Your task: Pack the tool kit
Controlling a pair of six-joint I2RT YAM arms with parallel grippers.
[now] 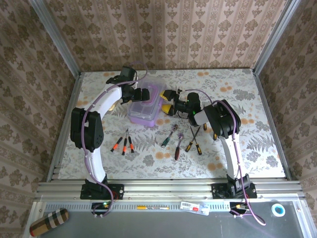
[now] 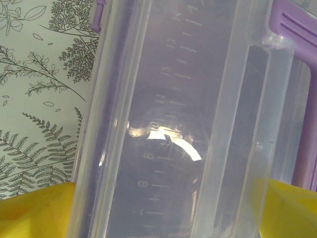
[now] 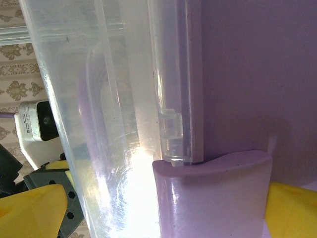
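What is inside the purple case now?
Through the clear lid I see only purple plastic and no tools. The left gripper covers part of the case from above, so that part is unknown.

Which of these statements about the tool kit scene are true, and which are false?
1. Three orange-handled screwdrivers lie on the table, left of the wrenches. True.
2. The purple case sits between the left end effector and the right end effector. True.
3. Every tool is packed inside the case. False: screwdrivers and wrenches lie on the table.
4. The right end effector grips a wrench. False: its fingers flank the case's purple latch.
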